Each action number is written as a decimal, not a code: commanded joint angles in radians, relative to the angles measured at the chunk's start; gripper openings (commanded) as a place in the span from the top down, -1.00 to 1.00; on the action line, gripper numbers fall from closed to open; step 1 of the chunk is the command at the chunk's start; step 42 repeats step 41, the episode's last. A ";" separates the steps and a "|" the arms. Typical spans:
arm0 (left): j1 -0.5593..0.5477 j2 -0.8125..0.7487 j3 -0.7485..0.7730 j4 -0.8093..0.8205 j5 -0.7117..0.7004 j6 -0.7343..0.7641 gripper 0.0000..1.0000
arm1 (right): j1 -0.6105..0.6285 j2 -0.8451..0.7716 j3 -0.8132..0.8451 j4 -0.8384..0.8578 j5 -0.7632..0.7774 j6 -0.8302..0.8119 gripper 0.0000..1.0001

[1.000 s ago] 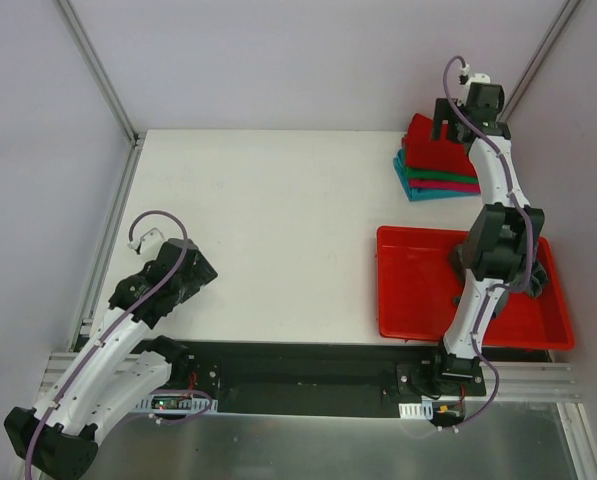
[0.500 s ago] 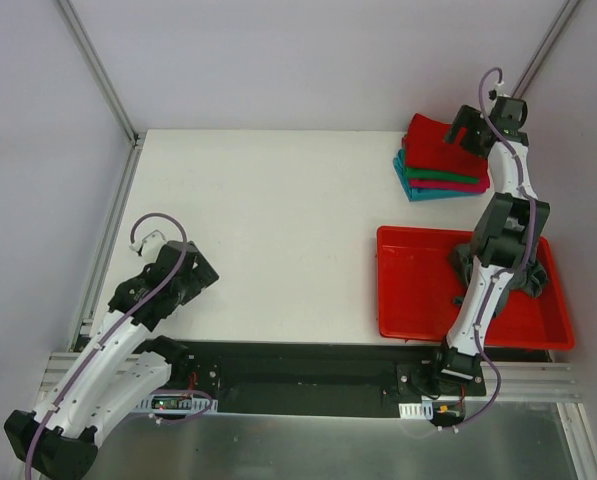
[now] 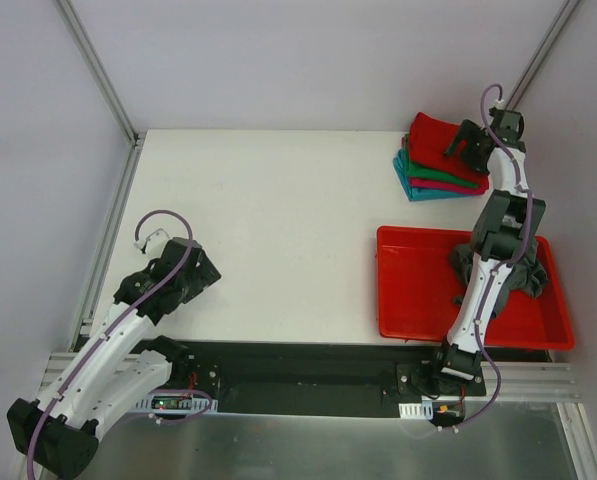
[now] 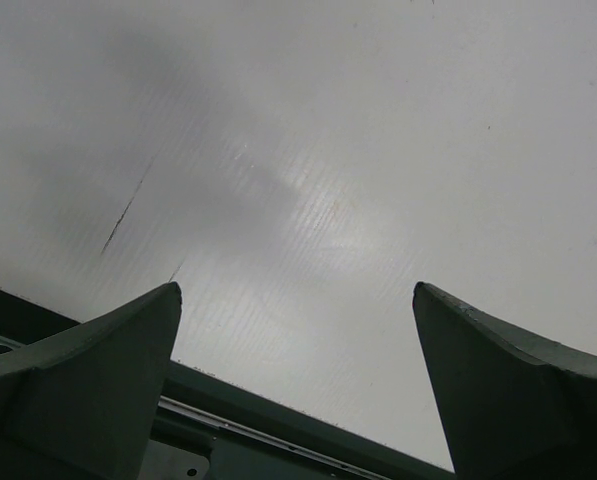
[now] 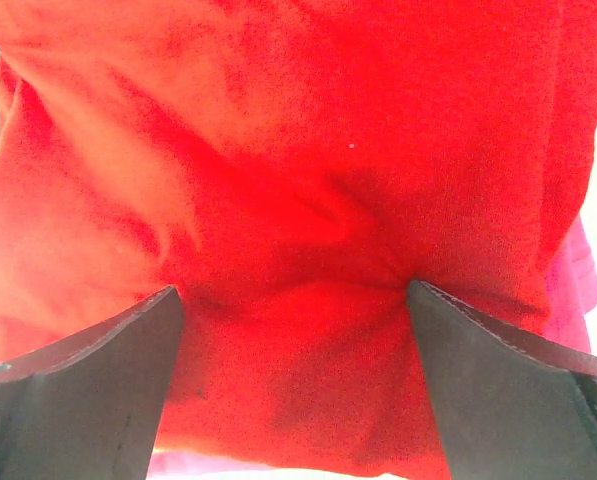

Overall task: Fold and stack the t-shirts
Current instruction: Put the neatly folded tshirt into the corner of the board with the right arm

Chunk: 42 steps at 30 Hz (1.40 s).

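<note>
Folded t-shirts are stacked at the table's back right: a bright red one (image 3: pixel 433 138) on top, then green (image 3: pixel 440 174), magenta (image 3: pixel 450 185) and teal (image 3: pixel 430 194) layers. My right gripper (image 3: pixel 465 145) reaches onto the stack from the right. It is open, with its fingertips on the red cloth (image 5: pixel 298 180) and a pucker at the right tip. A magenta edge (image 5: pixel 578 290) peeks out on the right. A dark grey t-shirt (image 3: pixel 535 278) lies in the red tray, partly behind the right arm. My left gripper (image 3: pixel 200 268) hangs open over bare table (image 4: pixel 328 150), holding nothing.
The red plastic tray (image 3: pixel 413 290) stands at the front right, and the right arm rises over it. Metal frame posts (image 3: pixel 98 70) run along the back corners, and a dark rail (image 4: pixel 278 410) marks the table's near edge.
My right gripper has turned a little and come down onto the red t-shirt. The left arm has barely shifted.
</note>
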 commanded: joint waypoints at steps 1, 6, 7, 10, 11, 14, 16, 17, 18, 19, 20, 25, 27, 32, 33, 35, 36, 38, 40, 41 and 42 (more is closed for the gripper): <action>0.008 -0.007 0.041 0.003 0.004 0.005 -0.98 | 0.006 -0.179 0.013 -0.049 -0.042 -0.002 -0.92; 0.008 -0.081 0.021 0.003 0.032 0.019 -0.98 | 0.064 -0.430 -0.233 -0.021 -0.016 -0.062 -0.92; 0.008 -0.099 0.017 0.006 0.043 0.025 -0.98 | 0.076 -0.498 -0.302 0.011 -0.014 -0.058 -0.92; 0.008 -0.139 0.008 0.019 0.111 0.065 -0.98 | 0.133 -0.694 -0.546 0.086 -0.001 -0.048 -0.92; 0.008 -0.144 0.004 0.022 0.133 0.075 -0.98 | 0.159 -0.758 -0.637 0.105 0.012 -0.042 -0.92; 0.008 -0.152 -0.005 0.029 0.178 0.086 -0.98 | 0.252 -0.964 -0.868 0.160 0.053 -0.041 -0.92; 0.008 -0.152 -0.005 0.032 0.196 0.100 -0.98 | 0.335 -1.122 -0.997 0.155 0.100 -0.042 -0.92; 0.006 -0.156 -0.005 0.034 0.208 0.108 -0.98 | 0.375 -1.180 -1.053 0.157 0.119 -0.039 -0.92; 0.008 -0.165 -0.005 0.035 0.222 0.112 -0.98 | 0.418 -1.246 -1.117 0.154 0.127 -0.041 -0.92; 0.006 -0.175 -0.009 0.042 0.234 0.117 -0.98 | 0.456 -1.301 -1.175 0.143 0.134 -0.027 -0.92; 0.008 -0.184 -0.014 0.045 0.245 0.123 -0.98 | 0.476 -1.367 -1.226 0.134 0.139 -0.002 -0.92; 0.008 -0.257 -0.049 0.063 0.274 0.134 -0.98 | 0.517 -1.677 -1.556 0.178 0.122 0.087 -0.92; 0.006 -0.282 -0.057 0.069 0.276 0.138 -0.98 | 0.518 -1.773 -1.642 0.155 0.162 0.076 -0.92; 0.008 -0.343 -0.072 0.077 0.262 0.138 -0.98 | 0.517 -2.000 -1.771 0.105 0.295 0.070 -0.92; 0.006 -0.356 -0.077 0.078 0.259 0.135 -0.98 | 0.517 -2.059 -1.783 0.097 0.311 0.064 -0.92; 0.006 -0.375 -0.084 0.077 0.244 0.131 -0.98 | 0.517 -2.135 -1.805 0.082 0.391 0.077 -0.92; 0.006 -0.383 -0.086 0.078 0.238 0.129 -0.98 | 0.517 -2.171 -1.819 0.073 0.442 0.085 -0.92; 0.006 -0.394 -0.088 0.078 0.221 0.129 -0.98 | 0.517 -2.227 -1.839 0.069 0.487 0.107 -0.92; 0.006 -0.402 -0.088 0.078 0.211 0.128 -0.98 | 0.518 -2.259 -1.851 0.071 0.498 0.111 -0.92; 0.006 -0.405 -0.091 0.078 0.210 0.126 -0.98 | 0.518 -2.268 -1.851 0.066 0.509 0.111 -0.92; 0.006 -0.405 -0.091 0.078 0.210 0.126 -0.98 | 0.518 -2.268 -1.851 0.066 0.509 0.111 -0.92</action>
